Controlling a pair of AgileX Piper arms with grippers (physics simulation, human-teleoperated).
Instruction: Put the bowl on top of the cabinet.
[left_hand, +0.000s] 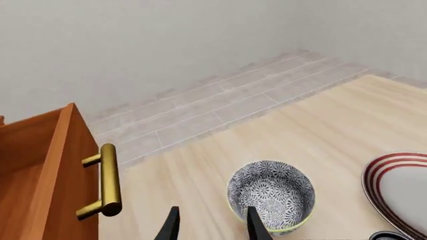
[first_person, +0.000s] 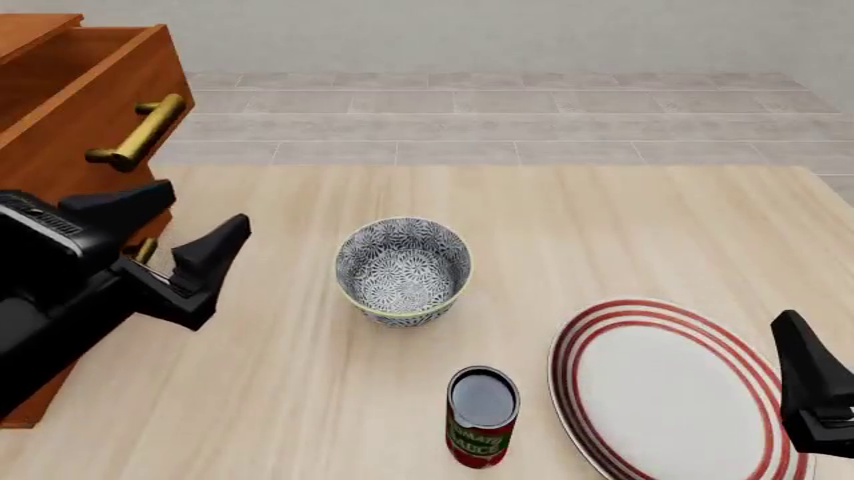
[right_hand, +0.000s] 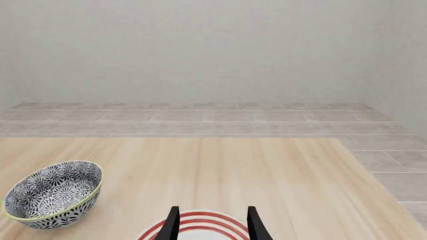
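Note:
The bowl (first_person: 402, 270), white with a dense dark floral pattern and a pale rim, stands upright on the table a little left of centre. In the wrist views the bowl (left_hand: 270, 192) (right_hand: 53, 192) shows just as empty. My left gripper (first_person: 184, 228) hangs open to the bowl's left, with nothing between its fingers (left_hand: 256, 225). One finger sits close to the bowl's near rim in the left wrist view. The reddish-brown cabinet (first_person: 60, 110) with a brass handle (first_person: 140, 130) rises at the far left. My right gripper (right_hand: 212, 226) is open over the plate, well right of the bowl.
A flat white plate with red rings (first_person: 667, 390) lies at the front right. A red can (first_person: 481, 415) stands in front of the bowl. The cabinet's side and handle (left_hand: 107, 182) are close to my left gripper. A tiled floor lies beyond the table's far edge.

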